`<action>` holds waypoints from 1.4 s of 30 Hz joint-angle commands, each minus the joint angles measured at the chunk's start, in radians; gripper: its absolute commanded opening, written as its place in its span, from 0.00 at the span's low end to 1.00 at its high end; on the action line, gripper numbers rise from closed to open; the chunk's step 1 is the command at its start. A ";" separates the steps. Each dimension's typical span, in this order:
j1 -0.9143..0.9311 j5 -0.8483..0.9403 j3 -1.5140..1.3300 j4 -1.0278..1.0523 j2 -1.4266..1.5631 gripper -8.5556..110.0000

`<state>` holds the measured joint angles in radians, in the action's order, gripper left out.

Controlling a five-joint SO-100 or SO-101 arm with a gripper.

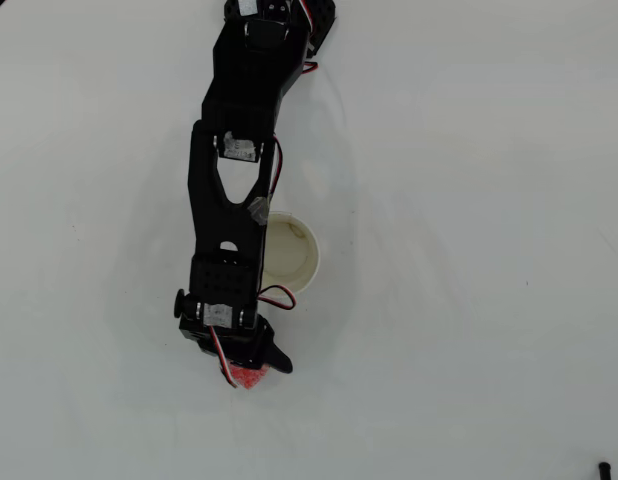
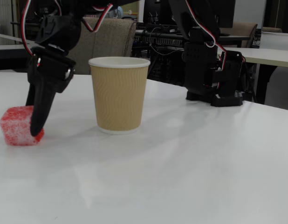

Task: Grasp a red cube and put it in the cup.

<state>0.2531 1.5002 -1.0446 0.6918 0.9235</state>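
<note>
The red cube (image 2: 14, 126), speckled with white, rests on the white table at the left of the fixed view. In the overhead view the red cube (image 1: 250, 379) peeks out under the arm's tip. My gripper (image 1: 257, 371) is lowered over it with the jaws apart on either side of the cube. In the fixed view, my gripper (image 2: 32, 120) has one black finger (image 2: 40, 109) reaching down to the table against the cube's right side, and the other passes behind it. The cup (image 2: 119, 94), tan-sided with a white rim, stands upright just right of the gripper. From above, the cup (image 1: 292, 252) is empty and partly covered by the arm.
The arm's black base (image 2: 211, 70) stands at the back right of the table in the fixed view, at the top in the overhead view (image 1: 279, 20). A small black object (image 1: 604, 467) lies at the overhead view's lower right corner. Chairs and desks stand beyond the table.
</note>
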 commanded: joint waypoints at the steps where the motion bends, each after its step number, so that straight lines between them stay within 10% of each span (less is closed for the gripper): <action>1: 0.011 0.014 0.083 0.011 0.035 0.40; 42: 0.021 0.167 0.091 -0.071 0.031 0.28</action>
<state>0.2638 1.6628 -1.0446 0.6366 0.9219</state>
